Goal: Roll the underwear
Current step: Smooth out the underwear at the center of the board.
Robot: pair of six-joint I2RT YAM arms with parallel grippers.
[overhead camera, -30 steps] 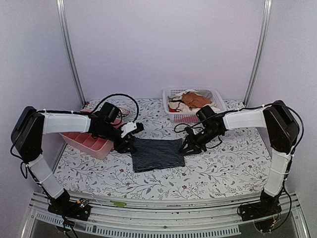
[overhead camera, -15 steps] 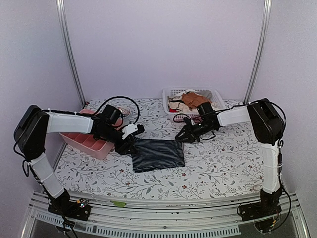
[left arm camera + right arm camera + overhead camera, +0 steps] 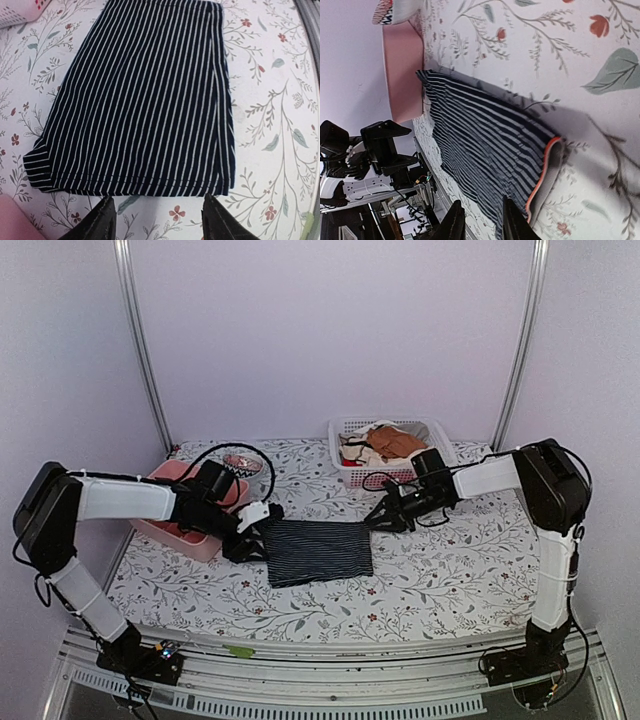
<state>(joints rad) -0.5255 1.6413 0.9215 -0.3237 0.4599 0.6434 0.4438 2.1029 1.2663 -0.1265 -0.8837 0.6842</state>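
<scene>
Floral surface (image 3: 450, 570) carries the underwear (image 3: 318, 550), flat and unrolled at centre. My left fingers (image 3: 105, 224) are spread, empty, at its left edge; my right fingers (image 3: 456, 222) parted, empty, beside its corner. Next, I judge: pinch hem, roll.

Counter (image 3: 450, 570): white cover, floral print. Underwear (image 3: 318, 550) lies flat on it between left jaws and right jaws, hem just ahead of left jaws. Pink bin (image 3: 190, 537) behind left jaws; white basket (image 3: 368, 478) just beyond right jaws
</scene>
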